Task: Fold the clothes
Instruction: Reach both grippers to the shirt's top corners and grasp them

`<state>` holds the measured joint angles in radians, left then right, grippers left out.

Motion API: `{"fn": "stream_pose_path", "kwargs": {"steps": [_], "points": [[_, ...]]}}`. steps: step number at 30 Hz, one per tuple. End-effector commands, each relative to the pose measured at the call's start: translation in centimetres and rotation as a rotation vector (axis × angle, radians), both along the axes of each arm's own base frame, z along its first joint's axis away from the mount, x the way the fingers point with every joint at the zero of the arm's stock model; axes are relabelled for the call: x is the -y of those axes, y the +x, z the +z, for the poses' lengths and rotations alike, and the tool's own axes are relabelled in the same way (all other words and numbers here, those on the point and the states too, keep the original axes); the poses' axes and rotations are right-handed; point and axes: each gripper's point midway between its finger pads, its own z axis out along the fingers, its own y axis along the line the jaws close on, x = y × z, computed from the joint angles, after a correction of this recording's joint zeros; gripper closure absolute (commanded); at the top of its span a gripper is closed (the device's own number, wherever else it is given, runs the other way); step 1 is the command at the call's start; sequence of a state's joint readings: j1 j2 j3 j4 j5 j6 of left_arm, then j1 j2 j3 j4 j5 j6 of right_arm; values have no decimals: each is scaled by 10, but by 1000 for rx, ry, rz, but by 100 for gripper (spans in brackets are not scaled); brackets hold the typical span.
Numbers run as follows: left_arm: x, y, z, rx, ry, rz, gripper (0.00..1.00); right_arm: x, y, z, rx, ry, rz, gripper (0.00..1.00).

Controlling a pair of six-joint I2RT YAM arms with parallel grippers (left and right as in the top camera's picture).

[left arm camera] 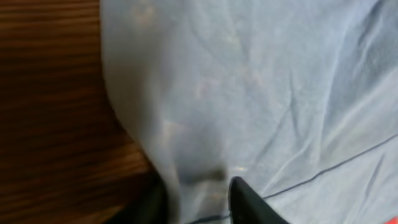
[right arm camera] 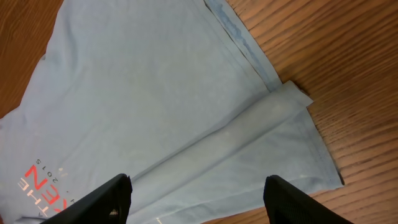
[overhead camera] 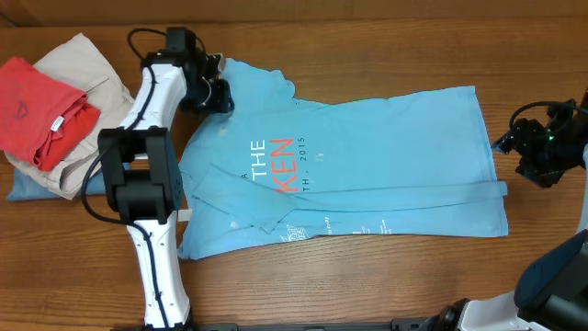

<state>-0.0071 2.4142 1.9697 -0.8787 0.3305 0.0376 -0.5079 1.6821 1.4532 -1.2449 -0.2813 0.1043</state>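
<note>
- The sky-blue T-shirt [overhead camera: 386,147] lies spread across the middle of the wooden table [overhead camera: 386,37], lettering [overhead camera: 276,164] up, with a strip folded over along its near side.
- My left gripper [overhead camera: 213,90] sits at the shirt's far-left sleeve, jaws closing on bunched fabric.
- My right gripper [overhead camera: 507,144] is just right of the hem, jaws wide apart.
- A red T-shirt [overhead camera: 37,106] rests on beige trousers [overhead camera: 87,64] at far left.

This is looking like a robotics lab bench: two cabled robot arms [overhead camera: 145,193] are standing at a wood-grain table [overhead camera: 386,37], where a blue T-shirt [overhead camera: 386,156] and a heap of other garments [overhead camera: 55,110] are lying.
</note>
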Motion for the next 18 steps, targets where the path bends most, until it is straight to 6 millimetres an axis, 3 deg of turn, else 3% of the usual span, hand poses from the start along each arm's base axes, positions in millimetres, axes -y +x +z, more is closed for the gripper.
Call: {"fn": "stream_pose_path", "kwargs": {"steps": [1, 4, 7, 13, 14, 18], "points": [[1, -8, -20, -57, 0, 10, 78, 1, 5, 12, 40, -22, 8, 29], [-6, -10, -17, -81, 0, 51, 90, 2, 9, 13, 53, -29, 11, 32], [-15, -12, -9, -113, 12, 94, 94, 0, 19, 15, 93, -50, 44, 36], [-20, -17, 6, -156, 8, 135, 95, -19, 66, 22, 228, -188, 216, 34], [-20, -19, 6, -170, 5, 149, 95, -21, 84, 19, 264, -221, 235, 33], [-23, -23, 5, -198, 18, 188, 96, -19, 115, -3, 302, -235, 251, 26]]}}
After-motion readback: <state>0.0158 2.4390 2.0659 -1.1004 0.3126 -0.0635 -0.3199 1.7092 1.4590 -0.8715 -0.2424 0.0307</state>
